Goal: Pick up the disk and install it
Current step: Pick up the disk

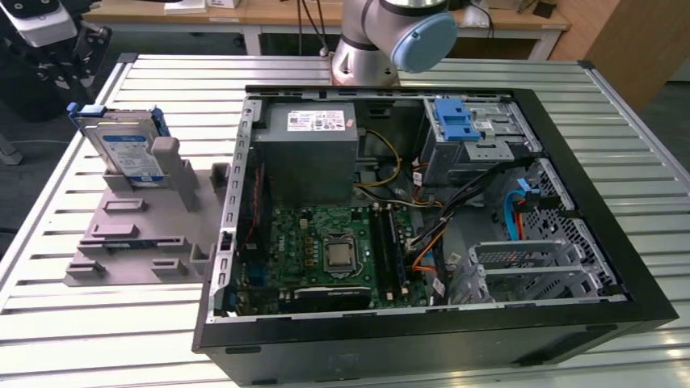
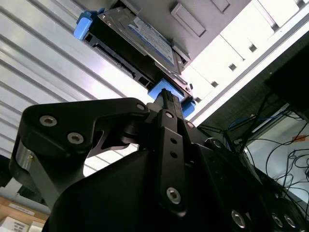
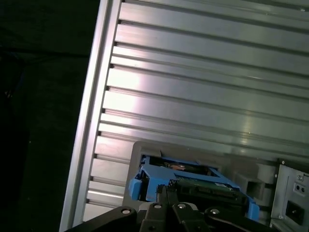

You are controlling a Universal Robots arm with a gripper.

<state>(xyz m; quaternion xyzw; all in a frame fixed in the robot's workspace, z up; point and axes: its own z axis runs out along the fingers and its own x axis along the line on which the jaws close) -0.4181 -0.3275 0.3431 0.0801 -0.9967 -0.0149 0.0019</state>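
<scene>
The disk (image 1: 124, 151) stands upright on edge in a grey holder (image 1: 145, 230) on the exterior view's left, its blue carrier framing the silver drive. Both wrist views show it just beyond my fingertips: its label side (image 2: 145, 35) in the second wrist view and its connector edge (image 3: 198, 186) in the first wrist view. My gripper (image 3: 167, 190) hangs over the disk with its fingers together and nothing between them. Its tip (image 2: 166, 95) is close to the blue carrier's corner, and I cannot tell whether they touch. The arm's wrist (image 1: 44, 28) is beyond the holder at the table's far left corner.
An open computer case (image 1: 603, 242) lies on the slatted metal table (image 1: 129, 339), with a grey power-supply box (image 1: 313, 153), a motherboard (image 1: 334, 250), loose cables and a drive bay with a blue latch (image 1: 458, 121). The table edge (image 3: 91, 111) runs close to the holder.
</scene>
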